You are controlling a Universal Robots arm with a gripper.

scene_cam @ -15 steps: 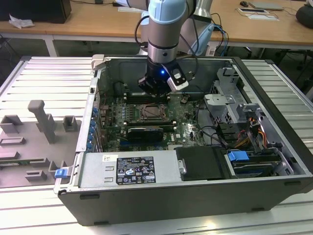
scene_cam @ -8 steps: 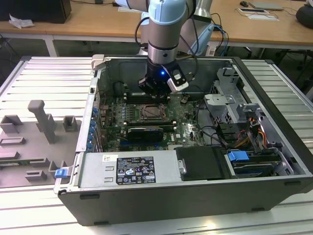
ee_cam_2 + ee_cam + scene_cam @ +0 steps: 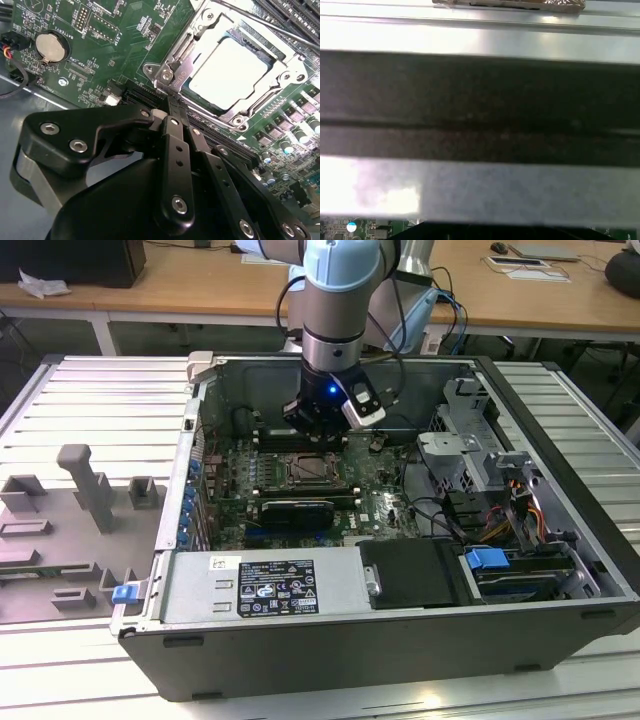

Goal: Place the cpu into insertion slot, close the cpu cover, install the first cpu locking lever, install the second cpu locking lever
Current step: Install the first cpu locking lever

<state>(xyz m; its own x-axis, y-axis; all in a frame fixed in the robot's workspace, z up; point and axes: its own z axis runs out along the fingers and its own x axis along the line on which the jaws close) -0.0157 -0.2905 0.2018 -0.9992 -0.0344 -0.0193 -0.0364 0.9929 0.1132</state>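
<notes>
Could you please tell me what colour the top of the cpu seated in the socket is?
Pale silver-grey, a plain matte metal top; the cpu shows best in the second wrist view.

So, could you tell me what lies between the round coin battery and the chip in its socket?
In the second wrist view, green circuit board with small components spans from the coin battery to the socket's silver metal frame, which rims the chip.

Around me lies a ribbed, pale metal surface (image 3: 80, 390), brightly lit from overhead. Behind it stand light wooden desks (image 3: 200, 285) on white frames, with a dark box (image 3: 70, 260) and scattered papers (image 3: 535, 265) on them.
</notes>
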